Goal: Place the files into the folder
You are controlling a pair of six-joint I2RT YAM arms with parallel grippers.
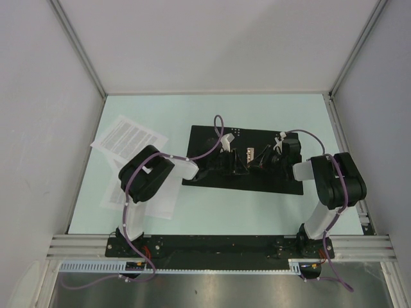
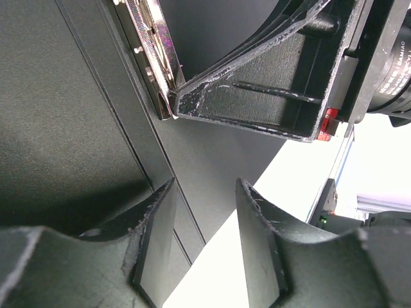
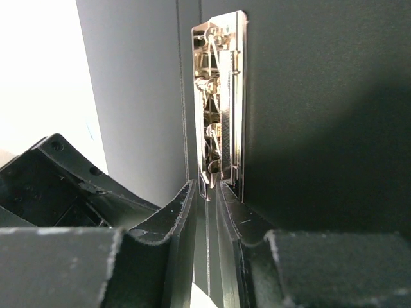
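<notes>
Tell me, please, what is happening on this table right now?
Both arms reach over the open folder, which lies black side up in the middle of the table. The right tool is slightly open at the end of the metal clip at the spine, while the left tool hovers open close by it. The files lie loose on the table to the left of the folder, not yet inside.

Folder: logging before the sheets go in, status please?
Left gripper open over open folder. Right gripper slightly open at metal clip. Files lie outside, left of it, partly under left arm.
</notes>
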